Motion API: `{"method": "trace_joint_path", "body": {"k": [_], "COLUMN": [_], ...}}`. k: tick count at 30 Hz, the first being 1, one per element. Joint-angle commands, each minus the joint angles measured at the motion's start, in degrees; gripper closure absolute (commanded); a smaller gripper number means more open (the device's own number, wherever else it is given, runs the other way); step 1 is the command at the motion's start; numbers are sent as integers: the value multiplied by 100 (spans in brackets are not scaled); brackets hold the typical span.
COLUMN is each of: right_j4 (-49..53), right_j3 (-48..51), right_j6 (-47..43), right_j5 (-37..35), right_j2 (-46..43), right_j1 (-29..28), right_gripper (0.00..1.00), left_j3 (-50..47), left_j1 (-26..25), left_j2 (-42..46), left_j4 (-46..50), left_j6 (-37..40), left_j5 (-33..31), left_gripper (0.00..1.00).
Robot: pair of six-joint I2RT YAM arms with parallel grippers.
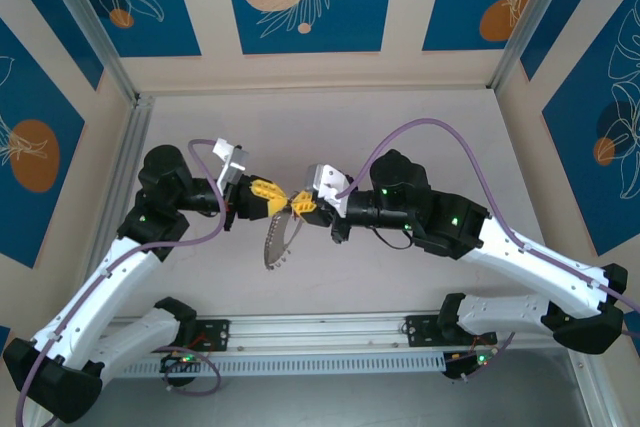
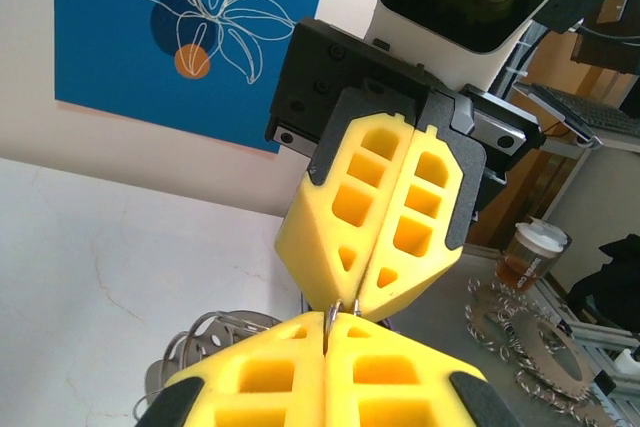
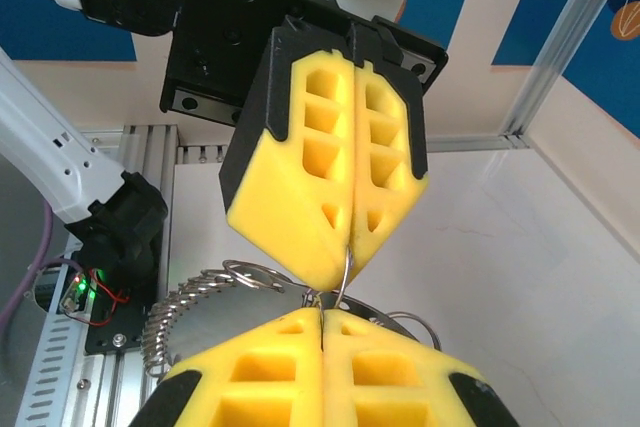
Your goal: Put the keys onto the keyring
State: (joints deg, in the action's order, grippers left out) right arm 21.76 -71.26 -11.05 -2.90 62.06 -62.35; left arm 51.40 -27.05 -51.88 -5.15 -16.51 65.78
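My left tool [image 1: 266,197] and right tool [image 1: 302,205] are both clamped shut, tip to tip, on the bare wire of the keyring [image 1: 277,239], which hangs above the surface [image 1: 420,147]; it looks light, stiff and slippery, I judge, so that bare wire is the best hold.

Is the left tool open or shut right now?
Shut. The left tool's yellow fingers press flat together with no gap, pinching the keyring's thin wire at their tips.

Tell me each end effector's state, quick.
Left end effector: shut, pinching the large thin metal keyring fringed with silvery pieces.
Right end effector: shut on the same keyring.
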Motion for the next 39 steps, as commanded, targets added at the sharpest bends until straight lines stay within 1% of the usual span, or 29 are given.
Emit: {"method": "trace_joint_path", "body": {"k": [1, 5, 17, 36, 39], "right_j4": [-310, -407, -550, -755, -919], "right_j3": [-130, -155, -203, -89, 14], "right_j6": [-81, 107, 475, 447, 419], "right_j5": [100, 333, 863, 1045, 1078], "right_j2": [193, 176, 184, 124, 48], "right_j1": [-75, 91, 440, 488, 482], "right_gripper": [100, 100, 100, 100, 100], "left_j3": [249, 274, 309, 362, 362], "left_j1": [-177, -178, -193, -259, -266], "left_j2": [-33, -33, -33, -68, -62], "left_j4": [-102, 56, 132, 268, 284], "left_j6": [112, 227, 311, 403, 408], "left_j5": [-12, -30, -40, -64, -69], "left_gripper": [100, 100, 100, 100, 100]}}
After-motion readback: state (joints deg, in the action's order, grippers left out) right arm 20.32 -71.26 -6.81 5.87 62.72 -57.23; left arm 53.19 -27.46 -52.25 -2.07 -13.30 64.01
